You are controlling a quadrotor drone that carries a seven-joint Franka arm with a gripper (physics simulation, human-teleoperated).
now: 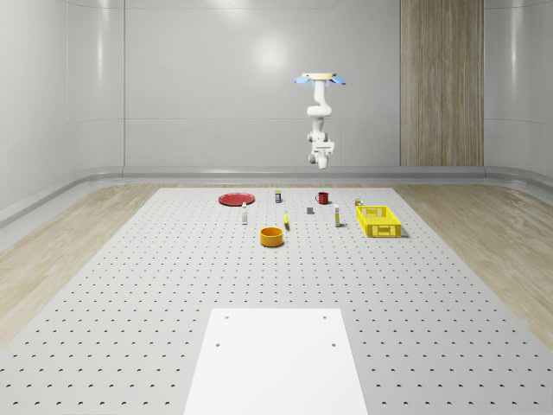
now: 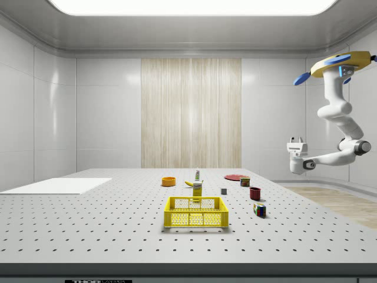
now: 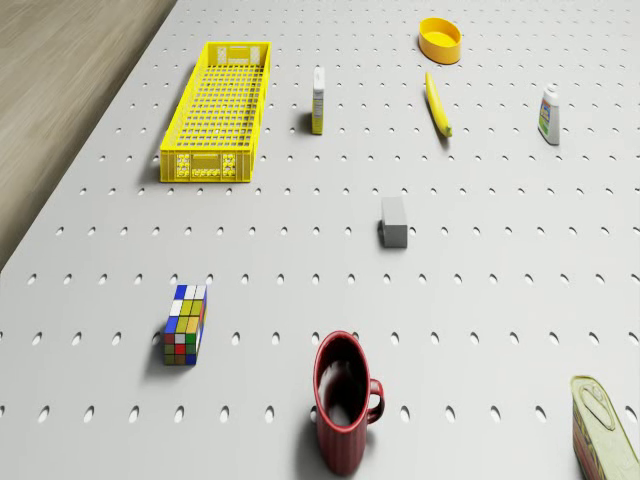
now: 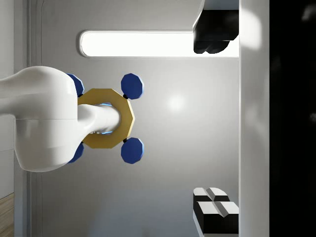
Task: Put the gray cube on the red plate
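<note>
Wrist view shows the drone (image 4: 106, 118) overhead, gripper (image 4: 215, 123) fingers spread wide, holding nothing; drone view shows the gray cube (image 3: 394, 221) and an empty yellow crate (image 3: 217, 110).

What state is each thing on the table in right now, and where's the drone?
Gray cube: resting on the table, untouched.
Red plate: flat, nothing on it.
Red mug: upright.
Yellow crate: upright, looks empty.
Banana: lying flat.
Orange bowl: upright.
Drone: hovering high above the table's far edge.
Tool: held high, carrying nothing.
</note>
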